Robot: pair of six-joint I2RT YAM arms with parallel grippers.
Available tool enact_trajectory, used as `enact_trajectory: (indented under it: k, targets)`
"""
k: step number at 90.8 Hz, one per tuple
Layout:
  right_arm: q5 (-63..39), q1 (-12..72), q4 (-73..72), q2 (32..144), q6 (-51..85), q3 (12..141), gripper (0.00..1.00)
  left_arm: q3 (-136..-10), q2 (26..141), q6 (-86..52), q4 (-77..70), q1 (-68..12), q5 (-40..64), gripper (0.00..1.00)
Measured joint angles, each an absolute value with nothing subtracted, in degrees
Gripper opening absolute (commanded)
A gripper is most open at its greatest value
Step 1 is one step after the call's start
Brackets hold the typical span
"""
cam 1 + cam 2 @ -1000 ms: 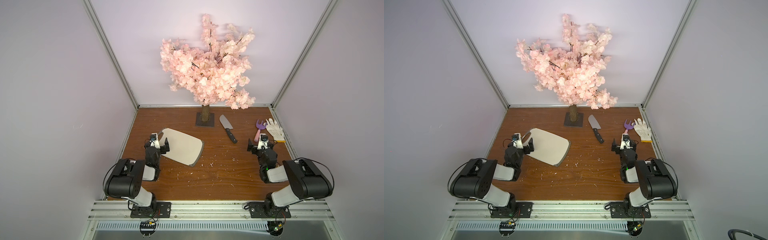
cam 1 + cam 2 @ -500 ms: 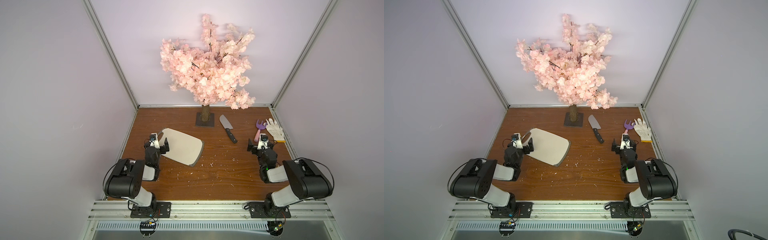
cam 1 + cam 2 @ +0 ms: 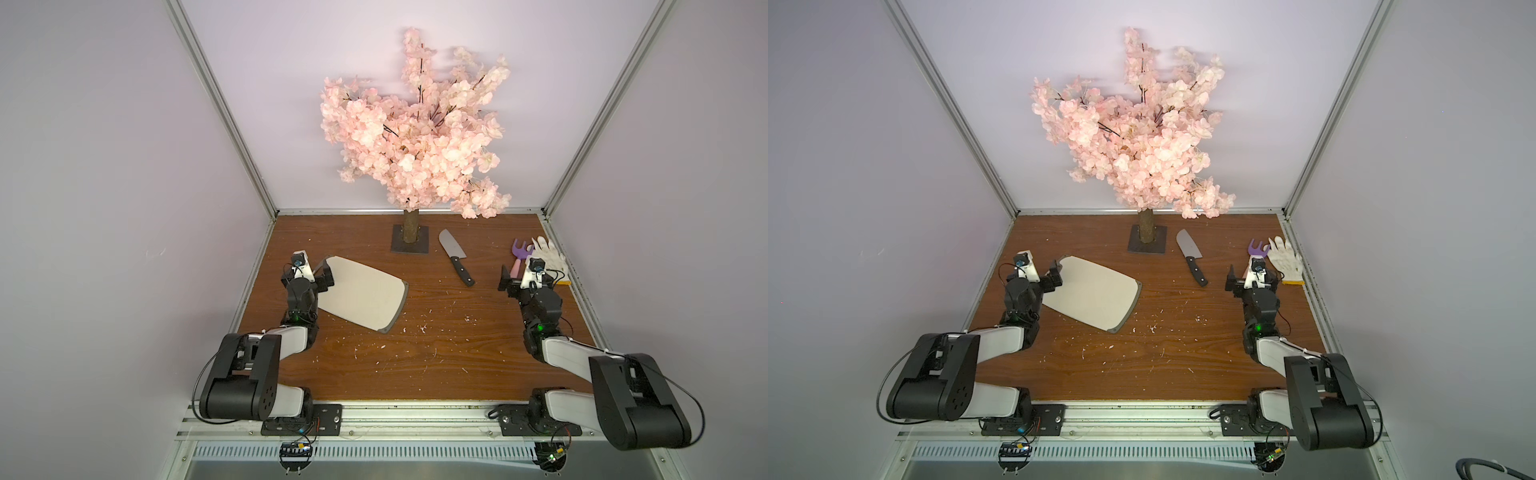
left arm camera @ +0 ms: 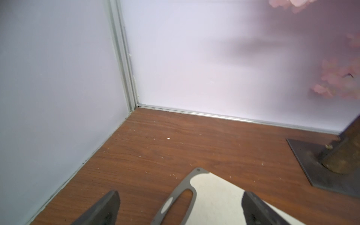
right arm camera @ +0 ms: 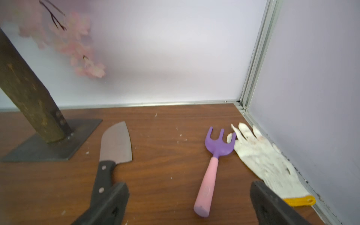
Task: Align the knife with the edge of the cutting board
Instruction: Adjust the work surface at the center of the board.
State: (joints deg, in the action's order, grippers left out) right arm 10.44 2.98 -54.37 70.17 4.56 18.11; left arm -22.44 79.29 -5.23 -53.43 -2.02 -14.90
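Both my tools stand wide open and empty. My left tool (image 4: 180, 208) hovers well above the cutout end of the board (image 3: 361, 297), jaws either side of that corner. I judge it waits there to steady the board if the knife bumps it.

The knife (image 3: 456, 259) lies flat on the bench (image 3: 436, 353), well apart from the board, beyond its far right corner. Its blade points away from me and its black handle toward me, slanted differently from the board's edges, so no aligning is done yet.

My right tool (image 5: 192, 202) hangs farther from the board than the knife does, one finger near the handle's end. The fork (image 5: 210, 167) lies straight ahead between my jaws, with the glove (image 5: 263, 159) touching its tines. I would shift toward the board to bracket the handle, or I might grab the fork instead.
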Motion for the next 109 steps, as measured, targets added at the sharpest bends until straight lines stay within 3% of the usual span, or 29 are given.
enact_trajectory:
  k: [24,34,52,86,109]
  targets:
    - [8.7,3.0,-29.4,65.7,14.3,32.0,1.00,-36.0,74.8,-20.9,-29.1,-3.4,-28.8,0.99]
    - [5.0,3.0,-21.9,64.8,16.3,34.6,0.99,-43.5,74.5,-25.8,-19.3,-3.6,-30.9,0.99]
    - [-1.5,3.4,-12.1,62.6,21.8,35.9,1.00,-46.5,74.3,-29.6,-9.5,-3.9,-31.0,0.99]
    - [-3.9,14.7,-4.4,59.1,29.9,36.0,1.00,-48.2,79.6,-29.0,-6.8,0.4,-22.8,0.99]
    - [-1.9,23.8,-2.7,64.2,33.4,38.5,1.00,-48.2,80.9,-26.3,-7.6,2.0,-19.5,0.99]
